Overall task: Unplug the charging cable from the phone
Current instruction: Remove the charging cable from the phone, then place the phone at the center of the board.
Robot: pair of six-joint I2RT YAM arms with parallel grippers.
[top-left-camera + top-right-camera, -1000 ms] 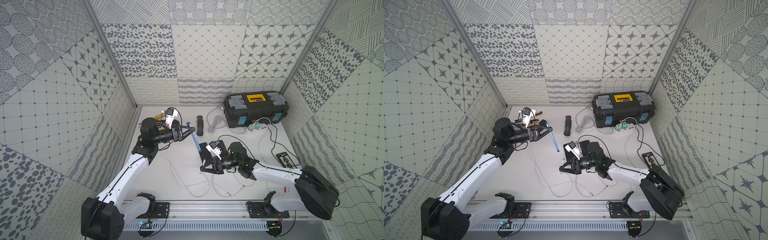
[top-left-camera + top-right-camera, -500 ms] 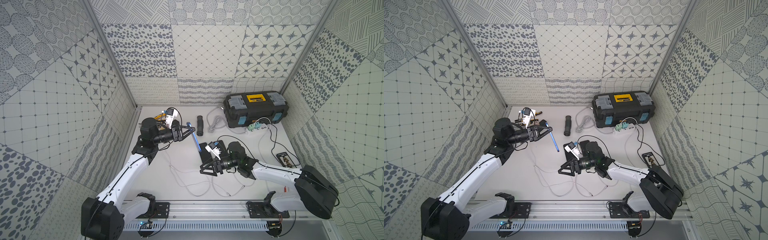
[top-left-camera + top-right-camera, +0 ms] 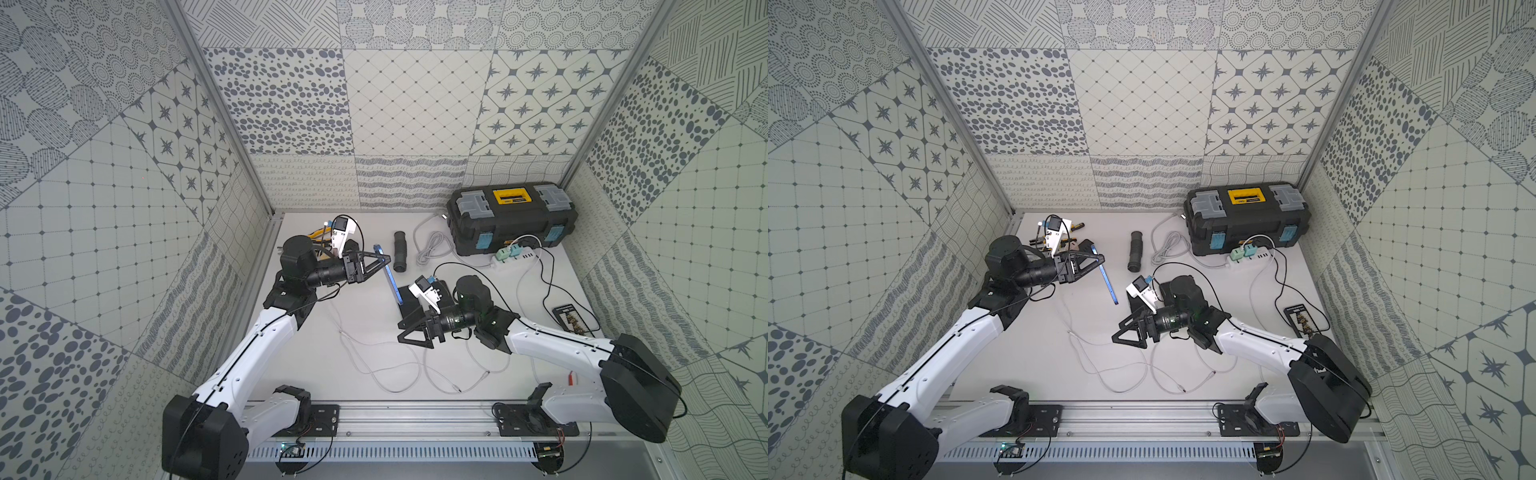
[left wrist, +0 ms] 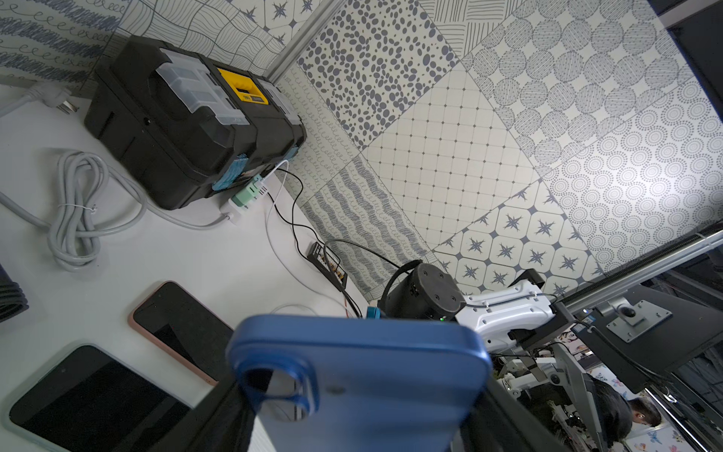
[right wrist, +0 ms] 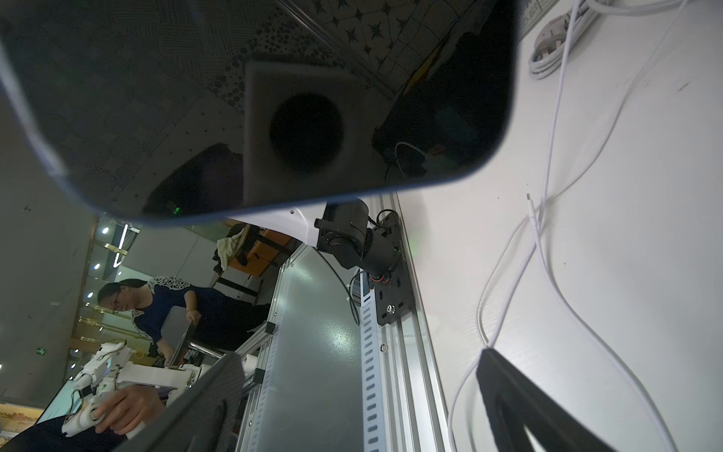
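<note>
**A:** As you look in from the front rail point(image 3: 415, 420), what comes first?

**B:** Loose loops of white charging cable point(image 5: 530, 207) on the counter point(image 3: 322, 374). In the right wrist view its plug tip lies bare on the counter, seated in nothing.

**A:** And the right gripper point(image 3: 402, 332)?

**B:** It sits just behind those loops, well above the counter. It is spread wide, with nothing between its fingers. The cable runs below the fingers, clear of them.

**A:** Where is the phone?

**B:** Next back, and clear of the counter. The blue-cased phone point(image 3: 390, 279) hangs edge-on in both top views. The left gripper point(image 3: 385, 259) pinches its camera end. Its dark screen faces the right wrist camera, and the end shown there carries no plug.

**A:** So the unplugging is done?

**B:** I judge so, since plug and phone are well apart. At most what is left is setting the phone down, which the task does not ask for.

**A:** What lies further back?

**B:** A pink-cased phone point(image 4: 176, 317) and another phone beside it lie flat near the right arm. Then comes a white power strip point(image 3: 528, 252) with green chargers. Last is the black toolbox point(image 3: 511, 224), against the back wall.
</note>
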